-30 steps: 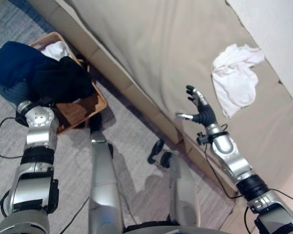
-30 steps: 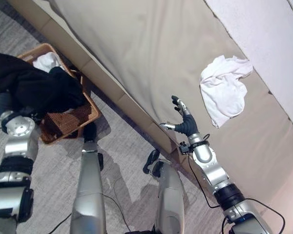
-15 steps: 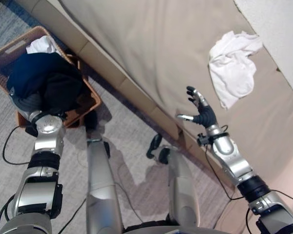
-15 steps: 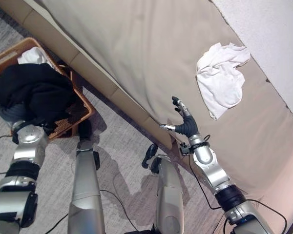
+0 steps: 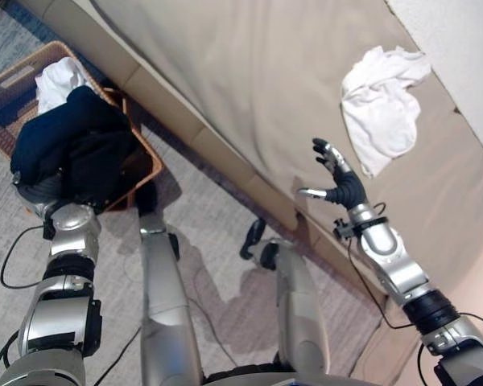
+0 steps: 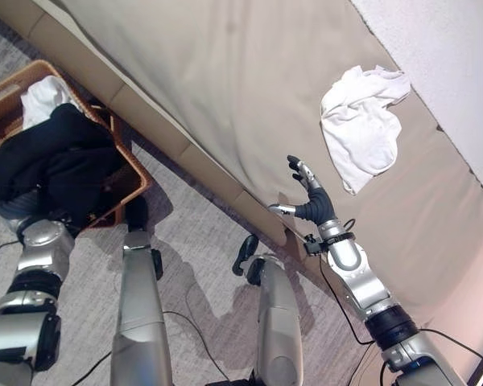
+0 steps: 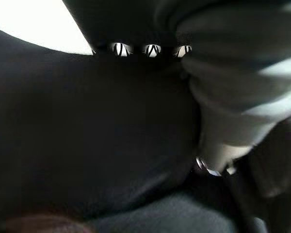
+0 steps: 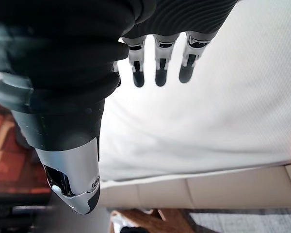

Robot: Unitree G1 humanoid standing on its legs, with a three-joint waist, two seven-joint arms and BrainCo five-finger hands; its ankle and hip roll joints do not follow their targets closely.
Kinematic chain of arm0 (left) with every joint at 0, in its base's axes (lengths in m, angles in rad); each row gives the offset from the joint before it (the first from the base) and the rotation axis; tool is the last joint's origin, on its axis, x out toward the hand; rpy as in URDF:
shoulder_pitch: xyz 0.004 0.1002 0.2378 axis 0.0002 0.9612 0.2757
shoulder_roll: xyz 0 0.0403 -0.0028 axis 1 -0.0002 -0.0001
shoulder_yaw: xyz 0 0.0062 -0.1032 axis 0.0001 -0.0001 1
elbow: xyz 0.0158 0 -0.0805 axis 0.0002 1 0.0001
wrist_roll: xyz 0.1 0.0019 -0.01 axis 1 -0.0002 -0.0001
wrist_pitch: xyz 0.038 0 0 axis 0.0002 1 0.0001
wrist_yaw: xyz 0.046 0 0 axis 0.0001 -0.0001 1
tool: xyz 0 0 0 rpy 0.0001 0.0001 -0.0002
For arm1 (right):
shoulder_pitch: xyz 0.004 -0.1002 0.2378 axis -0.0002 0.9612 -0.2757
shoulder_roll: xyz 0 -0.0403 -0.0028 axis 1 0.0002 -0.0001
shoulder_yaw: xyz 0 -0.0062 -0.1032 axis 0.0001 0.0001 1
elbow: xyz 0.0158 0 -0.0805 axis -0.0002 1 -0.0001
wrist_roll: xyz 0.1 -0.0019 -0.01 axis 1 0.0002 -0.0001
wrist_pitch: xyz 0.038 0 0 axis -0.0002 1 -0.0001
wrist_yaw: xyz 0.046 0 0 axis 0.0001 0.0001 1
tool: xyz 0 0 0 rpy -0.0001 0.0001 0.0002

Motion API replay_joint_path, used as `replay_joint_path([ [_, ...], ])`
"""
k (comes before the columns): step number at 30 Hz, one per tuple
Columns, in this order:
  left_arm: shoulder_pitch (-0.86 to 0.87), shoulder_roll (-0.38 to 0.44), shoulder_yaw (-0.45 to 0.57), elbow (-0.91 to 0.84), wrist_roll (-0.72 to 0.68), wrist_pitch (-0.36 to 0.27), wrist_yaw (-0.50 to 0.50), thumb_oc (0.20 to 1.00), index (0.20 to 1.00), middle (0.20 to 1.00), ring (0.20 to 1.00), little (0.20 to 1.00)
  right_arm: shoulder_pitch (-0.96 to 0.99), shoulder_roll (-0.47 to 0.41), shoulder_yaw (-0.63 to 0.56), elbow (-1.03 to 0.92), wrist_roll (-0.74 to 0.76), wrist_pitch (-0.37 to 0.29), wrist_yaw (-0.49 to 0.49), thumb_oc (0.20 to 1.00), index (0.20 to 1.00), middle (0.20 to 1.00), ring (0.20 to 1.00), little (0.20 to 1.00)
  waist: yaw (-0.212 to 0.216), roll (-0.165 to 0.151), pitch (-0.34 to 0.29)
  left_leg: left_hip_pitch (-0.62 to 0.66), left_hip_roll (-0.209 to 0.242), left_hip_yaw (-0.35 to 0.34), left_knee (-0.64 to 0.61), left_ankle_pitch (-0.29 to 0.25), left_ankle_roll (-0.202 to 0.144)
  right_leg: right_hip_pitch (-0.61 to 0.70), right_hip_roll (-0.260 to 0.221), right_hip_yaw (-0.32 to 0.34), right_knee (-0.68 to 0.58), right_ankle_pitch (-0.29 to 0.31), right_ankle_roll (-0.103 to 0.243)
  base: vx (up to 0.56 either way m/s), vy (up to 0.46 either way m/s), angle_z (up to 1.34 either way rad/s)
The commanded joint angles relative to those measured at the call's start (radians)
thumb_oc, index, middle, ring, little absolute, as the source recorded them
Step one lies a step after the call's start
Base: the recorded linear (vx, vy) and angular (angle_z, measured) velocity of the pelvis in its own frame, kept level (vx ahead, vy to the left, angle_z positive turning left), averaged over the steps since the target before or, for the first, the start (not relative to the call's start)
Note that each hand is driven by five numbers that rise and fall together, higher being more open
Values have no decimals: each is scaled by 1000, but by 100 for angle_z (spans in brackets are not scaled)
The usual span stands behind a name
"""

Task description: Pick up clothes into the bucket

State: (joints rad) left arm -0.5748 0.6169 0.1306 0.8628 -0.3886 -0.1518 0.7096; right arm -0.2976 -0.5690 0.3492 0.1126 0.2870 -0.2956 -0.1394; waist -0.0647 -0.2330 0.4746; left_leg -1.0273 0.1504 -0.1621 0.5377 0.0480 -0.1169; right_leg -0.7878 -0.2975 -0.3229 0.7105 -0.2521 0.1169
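Dark clothes (image 5: pixel 68 145) heaped over basket (image 5: pixel 16 76) at 10 o'clock – L robot hand buried underneath, grip unclear. R robot hand (image 5: pixel 342 186) spread wide above bed (image 5: pixel 249 72) – white garment (image 5: pixel 382 104) at 1 o'clock.

A home bedroom is suggested by a wide bed (image 5: pixel 249 72) covered with a beige sheet, a grey carpet (image 5: pixel 217 273) laid beside it, and a wicker basket (image 5: pixel 16 76) filled with clothes (image 5: pixel 72 141).

Left hand buried in dark cloth

We are losing the left hand's fingers under the dark clothes (image 5: pixel 68 149) at nine o'clock; the brown basket (image 5: pixel 16 76) is running off the picture's edge there.
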Motion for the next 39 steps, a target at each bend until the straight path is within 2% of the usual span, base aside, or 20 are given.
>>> replay_joint_path([
  [1, -24, 47, 31, 68, -35, -28, -12, 1000, 1000, 1000, 1000, 1000, 27, -12, -50, -55, 32, -51, 4, 1000, 1000, 1000, 1000, 1000, 20, -23, -17, -2, -9, 51, 122, -131, 69, 3, -3, 34, -70, 133, 37, 0, 0, 0],
  [10, 34, 18, 13, 52, -38, -40, -88, 1000, 1000, 1000, 1000, 1000, 41, 5, -66, -31, 30, -40, 4, 1000, 1000, 1000, 1000, 1000, 28, -5, -28, 66, -10, 68, 64, -116, 71, 60, -10, 35, -113, 154, 45, 0, 3, -1],
  [12, 64, 34, -14, 100, 25, -5, -165, 1000, 1000, 1000, 1000, 1000, 47, 7, -76, -14, 19, -31, 16, 1000, 1000, 1000, 1000, 1000, 29, 10, -36, 111, -13, 83, 28, -105, 71, 99, -12, 42, -148, 171, 50, 11, 34, -8],
  [17, 65, 32, 2, 147, -3, 6, -217, 1000, 1000, 1000, 1000, 1000, 57, -1, -84, 3, -1, -20, 29, 1000, 1000, 1000, 1000, 1000, 27, 30, -51, 175, -15, 100, -16, -95, 70, 156, -19, 49, -194, 189, 55, 24, 27, -7],
  [18, 108, 12, -1, 110, 18, -1, -233, 1000, 1000, 1000, 1000, 1000, 63, 3, -96, 20, -9, -13, 24, 1000, 1000, 1000, 1000, 1000, 34, 43, -56, 217, -16, 107, -42, -89, 69, 197, -20, 49, -225, 201, 59, 41, 18, -6],
  [22, 203, -41, 3, 17, 38, -60, -226, 1000, 1000, 1000, 1000, 1000, 84, 21, -121, 37, -29, -6, 26, 1000, 1000, 1000, 1000, 1000, 45, 61, -64, 315, -12, 127, -100, -77, 65, 284, -29, 42, -282, 226, 69, 57, 4, -5],
  [24, 261, -68, 8, -69, 30, -115, -218, 1000, 1000, 1000, 1000, 1000, 95, 31, -134, 45, -34, -6, 28, 1000, 1000, 1000, 1000, 1000, 55, 67, -67, 357, -8, 139, -119, -74, 63, 317, -28, 37, -300, 230, 70, 61, -14, -9],
  [25, 296, -92, 15, -153, -10, -174, -231, 1000, 1000, 1000, 1000, 1000, 110, 41, -154, 42, -32, -6, 24, 1000, 1000, 1000, 1000, 1000, 62, 70, -68, 376, -7, 141, -127, -71, 61, 336, -29, 30, -311, 231, 70, 50, -29, -6],
  [27, 355, -130, 9, -260, -33, -227, -255, 1000, 1000, 1000, 1000, 1000, 132, 50, -175, 43, -29, -8, 28, 1000, 1000, 1000, 1000, 1000, 70, 78, -69, 420, -3, 147, -152, -65, 57, 374, -26, 25, -331, 231, 70, 10, -26, -5],
  [28, 377, -144, 3, -317, -47, -248, -272, 1000, 1000, 1000, 1000, 1000, 134, 57, -187, 46, -26, -10, 27, 1000, 1000, 1000, 1000, 1000, 75, 79, -68, 428, 1, 161, -167, -33, 65, 379, -30, 4, -349, 259, 60, -45, 23, -6],
  [30, 423, -168, 5, -424, -84, -284, -315, 1000, 1000, 1000, 1000, 1000, 119, 79, -196, 68, -23, -13, 23, 1000, 1000, 1000, 1000, 1000, 104, 81, -68, 488, 36, 200, -188, -38, 57, 406, -46, -69, -362, 289, 71, -6, 14, -12],
  [31, 431, -171, -1, -464, -86, -290, -330, 1000, 1000, 1000, 1000, 1000, 114, 87, -195, 78, -24, -13, 20, 1000, 1000, 1000, 1000, 1000, 114, 82, -72, 515, 52, 207, -192, -58, 45, 418, -55, -96, -354, 289, 86, 55, -64, -56],
  [32, 445, -175, -4, -492, -88, -295, -348, 1000, 1000, 1000, 1000, 1000, 113, 99, -200, 83, -25, -12, 15, 1000, 1000, 1000, 1000, 1000, 119, 84, -72, 536, 63, 223, -196, -55, 42, 432, -59, -118, -356, 296, 88, 73, -75, -85],
  [33, 449, -175, -3, -495, -90, -295, -350, 1000, 1000, 1000, 1000, 1000, 114, 100, -199, 83, -26, -11, 15, 1000, 1000, 1000, 1000, 1000, 122, 85, -68, 546, 66, 224, -195, -62, 39, 439, -57, -116, -354, 292, 91, 43, -72, -111],
  [35, 469, -197, -28, -574, -102, -303, -414, 1000, 1000, 1000, 1000, 1000, 137, 124, -230, 82, -18, -15, 13, 1000, 1000, 1000, 1000, 1000, 109, 102, -87, 620, 77, 243, -240, -45, 34, 482, -35, -90, -392, 276, 80, 22, -59, -50],
  [36, 475, -206, -41, -595, -110, -305, -438, 1000, 1000, 1000, 1000, 1000, 145, 129, -245, 86, -15, -17, 10, 1000, 1000, 1000, 1000, 1000, 101, 107, -94, 632, 76, 256, -258, -12, 39, 497, -32, -94, -417, 291, 63, -29, -34, -4],
  [39, 485, -228, -64, -618, -132, -296, -484, 1000, 1000, 1000, 1000, 1000, 159, 146, -267, 81, -10, -20, 7, 1000, 1000, 1000, 1000, 1000, 79, 127, -121, 694, 90, 280, -297, 1, 30, 536, -16, -78, -446, 283, 59, 4, -66, -22],
])
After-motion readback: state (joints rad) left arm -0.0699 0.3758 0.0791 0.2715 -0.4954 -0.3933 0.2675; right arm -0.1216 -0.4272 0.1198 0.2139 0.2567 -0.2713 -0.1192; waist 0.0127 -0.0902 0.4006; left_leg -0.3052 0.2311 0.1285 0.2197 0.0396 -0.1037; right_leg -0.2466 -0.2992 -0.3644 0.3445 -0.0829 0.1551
